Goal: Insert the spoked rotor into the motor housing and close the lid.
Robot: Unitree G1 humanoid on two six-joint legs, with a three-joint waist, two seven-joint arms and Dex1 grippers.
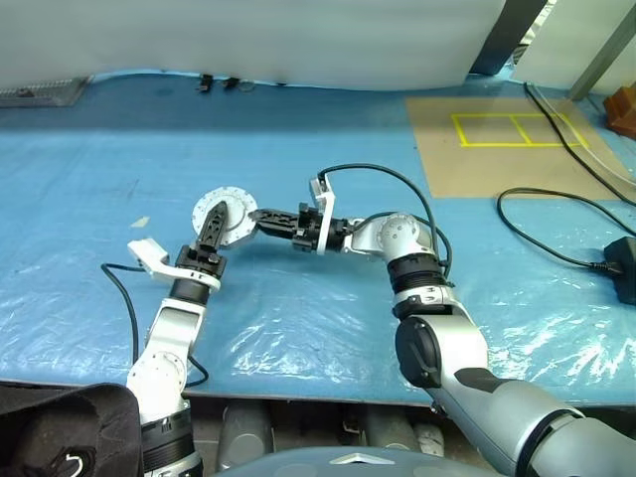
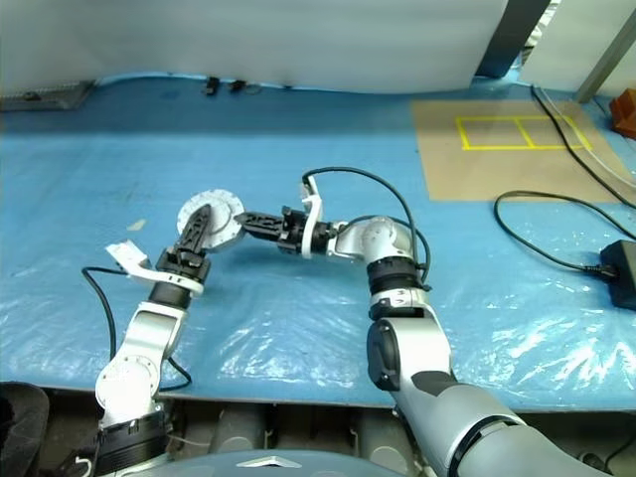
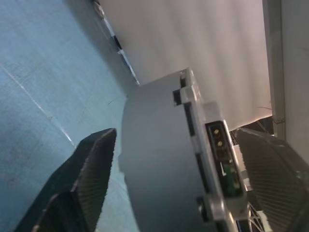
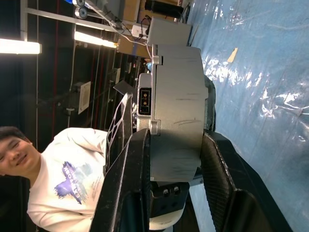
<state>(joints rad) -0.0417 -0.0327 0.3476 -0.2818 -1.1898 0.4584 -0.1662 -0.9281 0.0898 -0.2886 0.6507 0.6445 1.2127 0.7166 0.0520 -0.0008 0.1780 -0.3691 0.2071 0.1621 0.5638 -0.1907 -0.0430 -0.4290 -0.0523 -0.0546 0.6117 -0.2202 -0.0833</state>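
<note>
Between the two arms, above the blue worktop (image 1: pixel 298 318), the right end effector (image 4: pixel 169 159) is clamped across the housing's (image 4: pixel 176 96) smooth grey rim, holding it roughly flat. The left end effector (image 3: pixel 178 179), at its 7 o'clock, stands open around the same rim, pads apart from the metal. The housing looks heavy, rigid and slick: grip across the rim, squarely.

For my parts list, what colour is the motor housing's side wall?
Plain grey motor housing; right wrist view.
</note>
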